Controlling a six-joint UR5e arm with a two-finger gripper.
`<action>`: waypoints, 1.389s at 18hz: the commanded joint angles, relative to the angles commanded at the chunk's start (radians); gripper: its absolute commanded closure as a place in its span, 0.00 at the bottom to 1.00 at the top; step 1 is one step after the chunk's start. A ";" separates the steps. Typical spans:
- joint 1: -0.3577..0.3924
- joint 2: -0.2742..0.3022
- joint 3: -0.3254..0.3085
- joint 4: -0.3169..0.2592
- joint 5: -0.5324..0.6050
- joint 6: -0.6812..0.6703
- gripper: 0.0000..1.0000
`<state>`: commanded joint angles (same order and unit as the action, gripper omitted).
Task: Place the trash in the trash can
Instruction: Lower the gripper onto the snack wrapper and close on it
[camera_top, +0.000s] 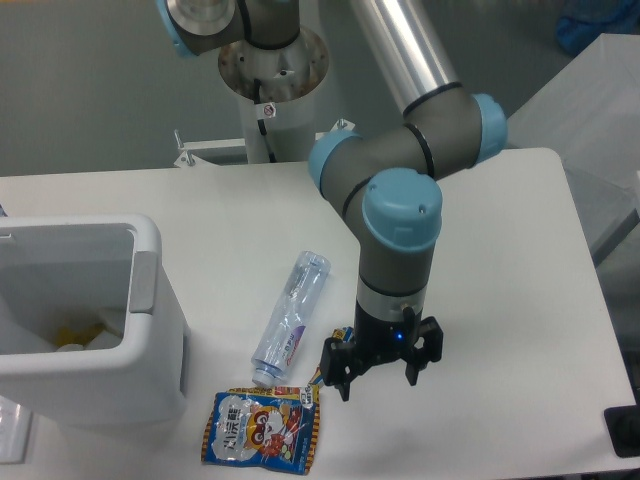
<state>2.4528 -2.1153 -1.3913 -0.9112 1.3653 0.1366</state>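
Note:
My gripper (378, 382) stands open, pointing down near the table's front edge, its fingers spread wide with nothing between them. The small torn wrapper strip (322, 372) lies just left of the left finger, mostly hidden behind it. The crushed clear bottle (290, 317) with a bluish label lies on its side, up and left of the gripper. A blue-and-orange cartoon snack bag (260, 428) lies flat at the front edge, left of and below the gripper. The white trash can (150, 300) stands at the left, open at the top, with something yellow inside.
The arm's elbow (400, 165) reaches over the middle of the white table (500, 260). The robot base column (270, 90) stands behind the table. A grey surface (580, 110) lies off the right side, and a dark object (625, 432) sits at the bottom right corner.

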 joint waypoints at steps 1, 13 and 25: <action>0.000 -0.005 0.002 0.000 -0.002 -0.005 0.00; -0.023 -0.055 -0.017 0.000 0.008 -0.011 0.00; -0.086 -0.135 -0.038 0.054 0.032 0.003 0.00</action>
<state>2.3669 -2.2503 -1.4297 -0.8576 1.3974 0.1396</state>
